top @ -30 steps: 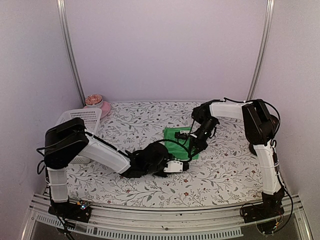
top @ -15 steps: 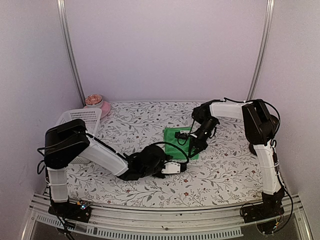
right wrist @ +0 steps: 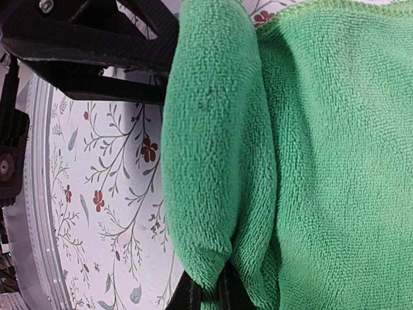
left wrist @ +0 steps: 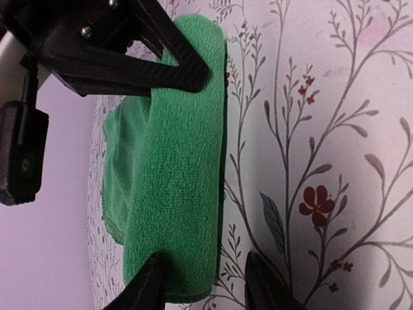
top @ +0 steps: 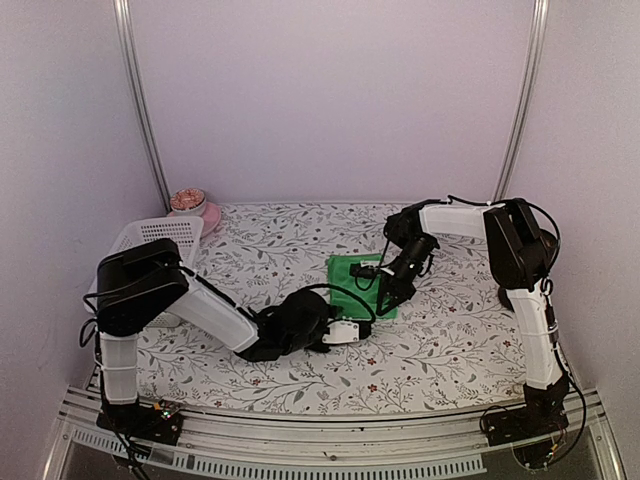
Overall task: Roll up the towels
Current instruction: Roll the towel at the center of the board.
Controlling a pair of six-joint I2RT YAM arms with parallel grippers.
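The green towel (top: 350, 270) lies on the flowered table cover (top: 280, 240), partly rolled: its near edge is a thick roll and the rest lies flat behind it. My right claw (right wrist: 208, 292) is at the right-hand end of that roll, its two fingers drawn together and pinching the towel's fabric. My left claw (left wrist: 206, 271) is at the other end of the roll with its fingers apart. One finger sits against the towel's rolled end and the other rests on the table cover just beside the towel. I cannot tell whether it presses on the cloth. Well to the left of the towel stands the white mesh basket (top: 160, 235), and the pink bowl (top: 205, 213) sits left of and behind the towel.
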